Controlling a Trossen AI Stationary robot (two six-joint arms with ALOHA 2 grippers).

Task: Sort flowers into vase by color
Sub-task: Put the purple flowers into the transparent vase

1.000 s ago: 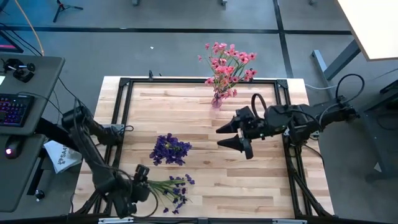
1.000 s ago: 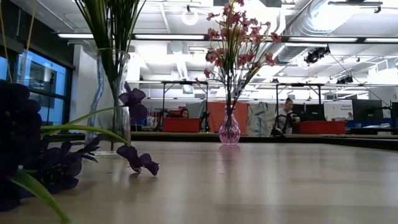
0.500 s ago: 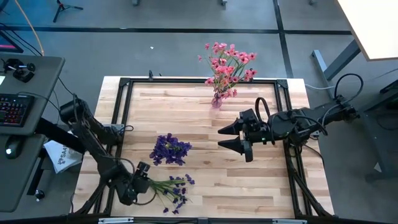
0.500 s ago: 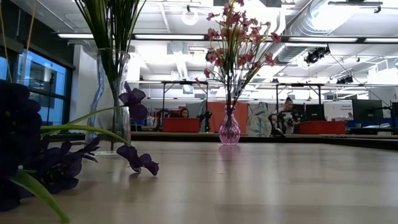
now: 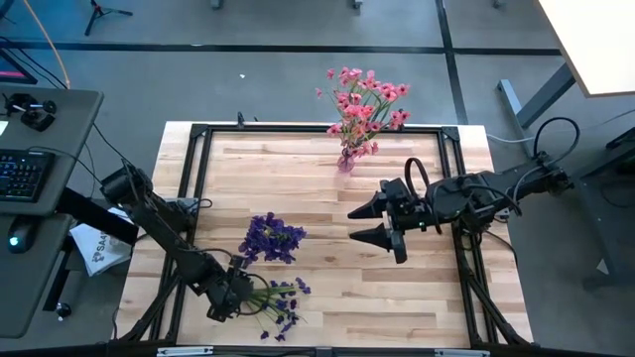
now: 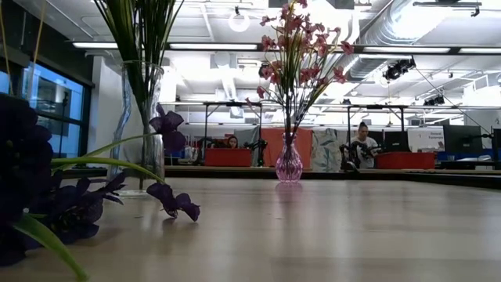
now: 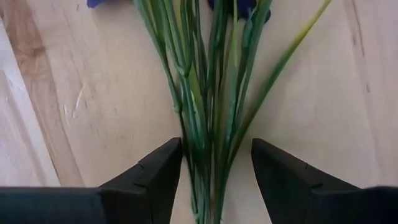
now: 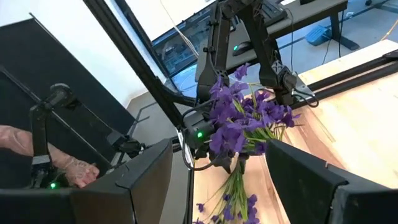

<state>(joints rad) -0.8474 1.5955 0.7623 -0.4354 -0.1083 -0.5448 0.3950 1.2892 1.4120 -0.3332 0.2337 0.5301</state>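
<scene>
I judge the step in hand to be the pick-up of the loose purple flowers (image 5: pixel 278 300), which lie flat on the tabletop (image 5: pixel 327 198) at about seven o'clock, blossoms toward the right. The left pincer (image 5: pixel 230 294) sits low at the stem end. In the left wrist view its fingers (image 7: pixel 152 177) stand apart, one on either side of the bundled green stems (image 7: pixel 208 112), not yet pressing them; I see no contact. The next move, as I read it, calls for closing squarely on the whole bundle, so that no thin stem slips out, then lifting clear.

Just above, near the tabletop's middle at nine o'clock, the purple bunch (image 5: pixel 272 238) already stands in a clear vase (image 6: pixel 142 129); that is where I would carry the sprigs. The pink flowers (image 5: pixel 363 104) stand in the pink vase (image 5: pixel 346 159) at twelve o'clock.

The right pincer (image 5: pixel 365 224) waits at three o'clock, fingers spread wide, holding nothing.
</scene>
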